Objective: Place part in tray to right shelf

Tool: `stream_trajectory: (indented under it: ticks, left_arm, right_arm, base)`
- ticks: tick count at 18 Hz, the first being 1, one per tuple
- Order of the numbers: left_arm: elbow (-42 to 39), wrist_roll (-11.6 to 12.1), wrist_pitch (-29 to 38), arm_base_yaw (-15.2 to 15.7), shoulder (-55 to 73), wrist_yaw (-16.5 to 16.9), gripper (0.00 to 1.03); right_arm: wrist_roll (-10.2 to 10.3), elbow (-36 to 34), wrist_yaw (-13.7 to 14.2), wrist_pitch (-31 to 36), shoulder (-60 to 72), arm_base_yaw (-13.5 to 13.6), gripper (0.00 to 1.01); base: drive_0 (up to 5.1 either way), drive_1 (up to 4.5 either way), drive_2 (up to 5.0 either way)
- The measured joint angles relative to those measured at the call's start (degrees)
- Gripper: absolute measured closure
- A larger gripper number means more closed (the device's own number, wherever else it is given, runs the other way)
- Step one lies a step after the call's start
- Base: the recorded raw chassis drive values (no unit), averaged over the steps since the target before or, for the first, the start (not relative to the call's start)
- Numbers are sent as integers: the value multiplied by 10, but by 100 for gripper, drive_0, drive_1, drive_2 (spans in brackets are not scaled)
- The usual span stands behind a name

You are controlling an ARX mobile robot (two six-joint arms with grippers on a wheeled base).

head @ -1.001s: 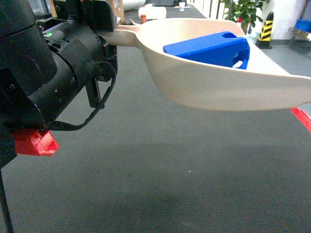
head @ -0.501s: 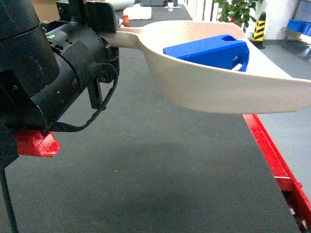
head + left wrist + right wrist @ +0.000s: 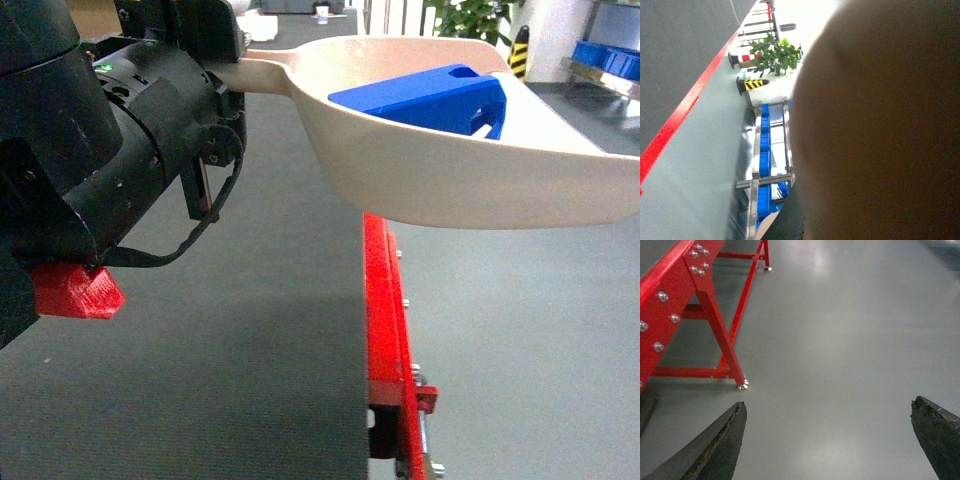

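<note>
The beige tray (image 3: 450, 190) hangs in the air across the head view. Its handle runs left into my left gripper (image 3: 228, 72), which is shut on it; the fingers are hidden behind the black wrist. The blue part (image 3: 420, 100) lies inside the tray against its far wall. The tray's dark underside (image 3: 880, 125) fills most of the left wrist view. My right gripper (image 3: 829, 402) is open above bare grey floor, holding nothing. A steel rack with blue crates (image 3: 603, 55) (image 3: 771, 150) stands far off at the upper right; I cannot tell whether it is the right shelf.
A red metal frame (image 3: 385, 330) (image 3: 685, 305) edges the dark grey table top (image 3: 250, 350) below the tray. Grey floor (image 3: 540, 350) lies to its right. A potted plant (image 3: 775, 52) and a striped cone (image 3: 520, 50) stand far off.
The head view has swung right: the red table edge slid from the far right to the middle and floor now shows. The tray and part keep their place in the view.
</note>
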Motion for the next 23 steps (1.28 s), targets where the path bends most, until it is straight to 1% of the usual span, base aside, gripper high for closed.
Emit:
stream_trajectory:
  ticks: [18,20,21,23]
  left_arm:
    - [0,0,-1,0,0,0,90]
    - [0,0,1,-5,0,3,90]
    - [0,2,-4,2,1,-2,90]
    - [0,1,-2,1,0,-1,90]
  right_arm:
    - [0,0,0,0,0,0,3]
    - [0,0,0,0,0,0,3]
    - [0,0,1,0,0,-1,3]
    - [0,0,0,1,0,0,3]
  base:
    - [486,-349,-125]
    - [486,-349,-125]
    - [486,-349,-125]
    - [499,-241,-241]
